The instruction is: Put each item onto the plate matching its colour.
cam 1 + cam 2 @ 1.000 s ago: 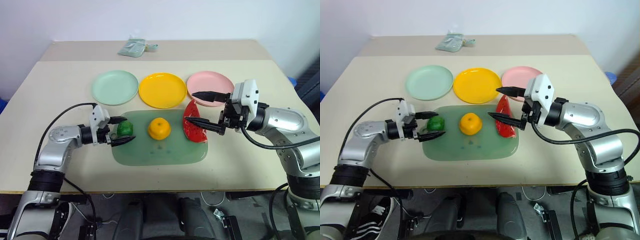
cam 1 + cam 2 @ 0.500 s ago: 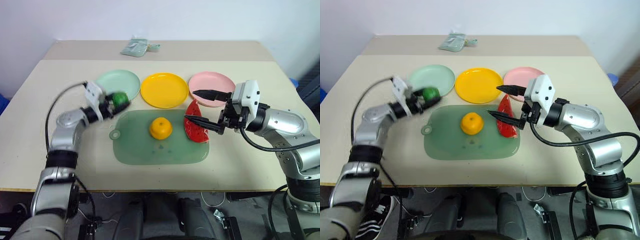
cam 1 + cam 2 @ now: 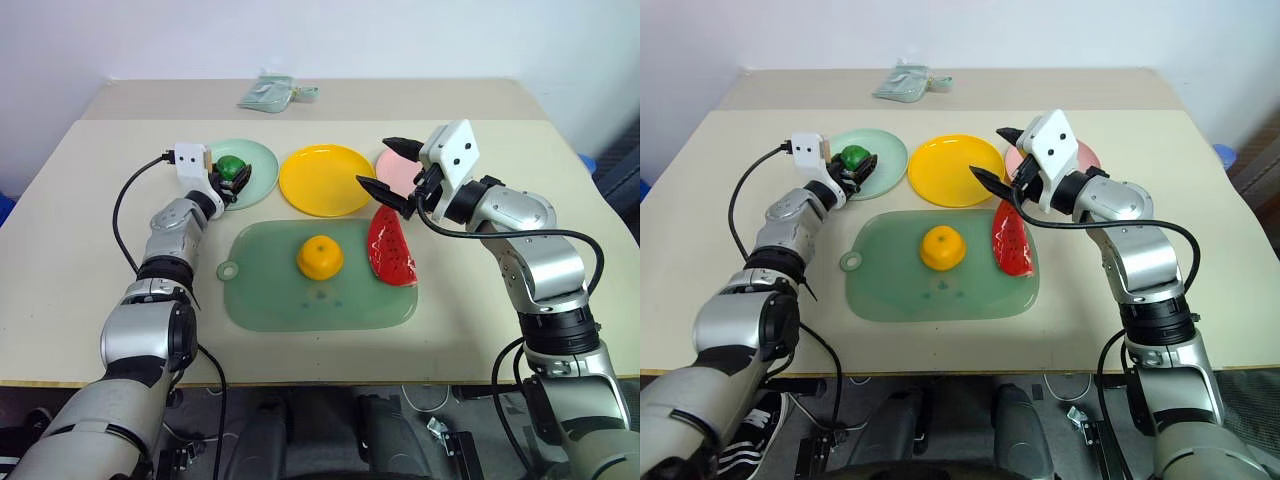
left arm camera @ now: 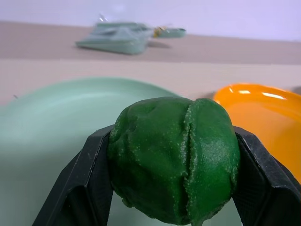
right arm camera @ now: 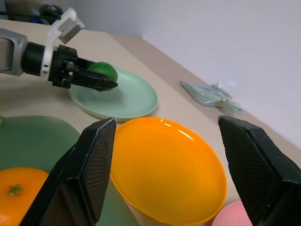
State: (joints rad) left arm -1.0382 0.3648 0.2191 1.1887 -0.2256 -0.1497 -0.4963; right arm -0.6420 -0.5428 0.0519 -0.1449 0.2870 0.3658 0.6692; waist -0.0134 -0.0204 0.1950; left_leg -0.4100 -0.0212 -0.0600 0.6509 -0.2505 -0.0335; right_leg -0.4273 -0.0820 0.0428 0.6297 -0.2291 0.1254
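My left gripper is shut on the dark green vegetable and holds it low over the mint green plate. In the left wrist view the vegetable sits squeezed between both black fingers. The orange and the watermelon wedge lie on the cutting board. My right gripper is open and empty. It hangs above the gap between the yellow plate and the pink plate, just beyond the wedge.
A pale green packet lies at the far edge of the table. The board's handle hole points toward my left arm. A black cable loops beside that arm.
My left gripper closed on the green vegetable, lifted it off the board and carried it away to the mint plate. My right gripper moved from around the watermelon wedge up toward the plates.
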